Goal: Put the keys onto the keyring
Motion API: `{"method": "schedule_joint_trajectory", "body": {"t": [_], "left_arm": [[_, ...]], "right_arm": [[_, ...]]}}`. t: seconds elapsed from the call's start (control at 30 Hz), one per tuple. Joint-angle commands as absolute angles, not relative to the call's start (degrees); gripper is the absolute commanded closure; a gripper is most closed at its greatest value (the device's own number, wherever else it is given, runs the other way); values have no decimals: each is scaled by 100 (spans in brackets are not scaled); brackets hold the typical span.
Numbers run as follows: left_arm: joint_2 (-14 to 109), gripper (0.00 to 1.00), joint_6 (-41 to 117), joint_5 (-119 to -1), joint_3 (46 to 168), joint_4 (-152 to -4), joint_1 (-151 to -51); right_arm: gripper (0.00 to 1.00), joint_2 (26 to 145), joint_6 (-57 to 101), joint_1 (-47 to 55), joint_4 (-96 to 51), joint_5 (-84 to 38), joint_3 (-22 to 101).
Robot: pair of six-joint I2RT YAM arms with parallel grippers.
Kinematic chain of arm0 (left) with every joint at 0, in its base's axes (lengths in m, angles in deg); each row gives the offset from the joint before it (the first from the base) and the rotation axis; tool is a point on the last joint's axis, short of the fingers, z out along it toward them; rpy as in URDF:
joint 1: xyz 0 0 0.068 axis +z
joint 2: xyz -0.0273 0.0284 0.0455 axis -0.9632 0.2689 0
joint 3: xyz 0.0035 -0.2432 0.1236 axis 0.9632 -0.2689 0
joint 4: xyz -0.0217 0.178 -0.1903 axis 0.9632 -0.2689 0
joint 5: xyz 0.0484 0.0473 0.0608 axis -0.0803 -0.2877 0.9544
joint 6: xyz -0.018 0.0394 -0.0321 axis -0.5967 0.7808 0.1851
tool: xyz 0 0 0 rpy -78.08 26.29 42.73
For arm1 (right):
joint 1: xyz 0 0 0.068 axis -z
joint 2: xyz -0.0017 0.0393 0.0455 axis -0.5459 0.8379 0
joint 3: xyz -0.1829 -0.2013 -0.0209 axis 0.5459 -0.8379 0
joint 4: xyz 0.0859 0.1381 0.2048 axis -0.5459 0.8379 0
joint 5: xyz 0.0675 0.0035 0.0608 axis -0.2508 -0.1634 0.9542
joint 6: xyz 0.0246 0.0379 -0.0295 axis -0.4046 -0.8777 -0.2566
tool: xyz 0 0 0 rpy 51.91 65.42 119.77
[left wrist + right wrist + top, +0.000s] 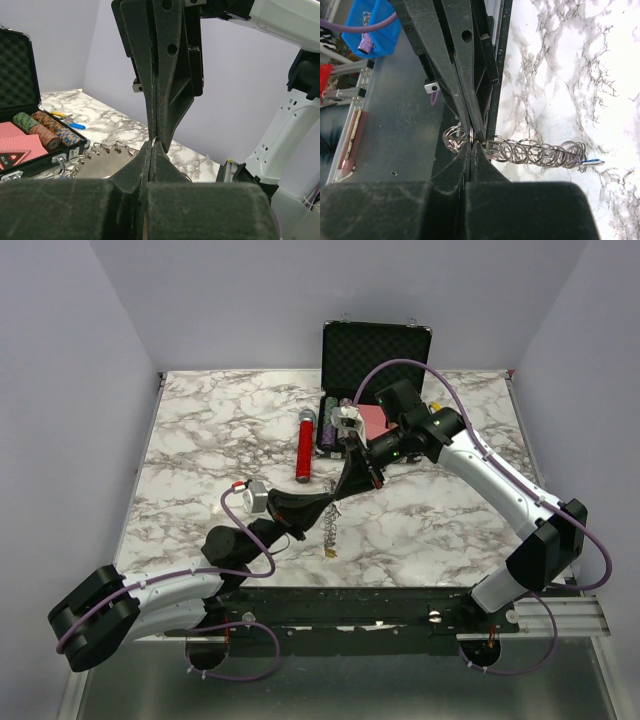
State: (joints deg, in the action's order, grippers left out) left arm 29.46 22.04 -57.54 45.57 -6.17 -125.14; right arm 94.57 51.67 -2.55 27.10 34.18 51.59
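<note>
Over the marble table point(220, 440), toward its front middle, hangs the keyring point(535, 152), one string of linked rings too overlapped to count, with one blue tag point(592, 162) at its free end. The left claw point(151, 150) and right claw point(471, 150) meet tip to tip, each pressed together on its top ring. The step seems to call for a firm hold and a gentle spreading of the coil, not a tug. Behind lie one red cylinder point(303, 448) and one black case point(375, 350).

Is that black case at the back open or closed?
Open. The black case has its foam-lined lid standing up, and the left wrist view shows poker chips and red cards inside.
</note>
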Motion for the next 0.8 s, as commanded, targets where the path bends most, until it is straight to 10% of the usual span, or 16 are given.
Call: {"method": "schedule_joint_trajectory", "body": {"t": [0.0,0.13,0.3,0.77], "left_arm": [[2658,91,2296,-5977,4474,209,-12529],[2096,54,2437,-6302,4439,-888,-12529],[1042,32,2805,-6470,4543,-2856,-12520],[1179,21,4168,-7103,6091,-6183,-12502]], "right_arm": [[100,9525,5796,-313,3332,3153,5439],[100,9464,6157,-313,3605,2907,5422],[100,9473,6640,-313,4036,2529,5527],[99,9947,8082,-708,5759,1237,6591]]}}
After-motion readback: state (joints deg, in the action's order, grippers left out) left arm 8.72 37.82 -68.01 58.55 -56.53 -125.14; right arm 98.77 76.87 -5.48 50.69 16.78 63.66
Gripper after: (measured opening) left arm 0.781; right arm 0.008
